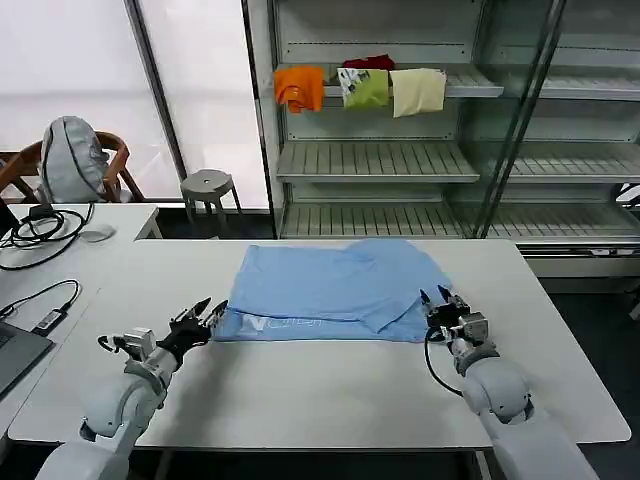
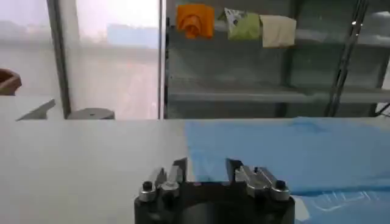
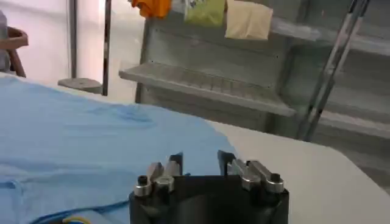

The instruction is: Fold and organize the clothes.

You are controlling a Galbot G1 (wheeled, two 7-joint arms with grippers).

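Left gripper jaws parted above white table, beside sky-blue T-shirt edge

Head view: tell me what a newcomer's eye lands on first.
The light blue T-shirt lies spread on the white table, white lettering along its near edge. The left hand and right hand sit open at its two near corners. Behind, orange, green and cream garments hang from a shelf.
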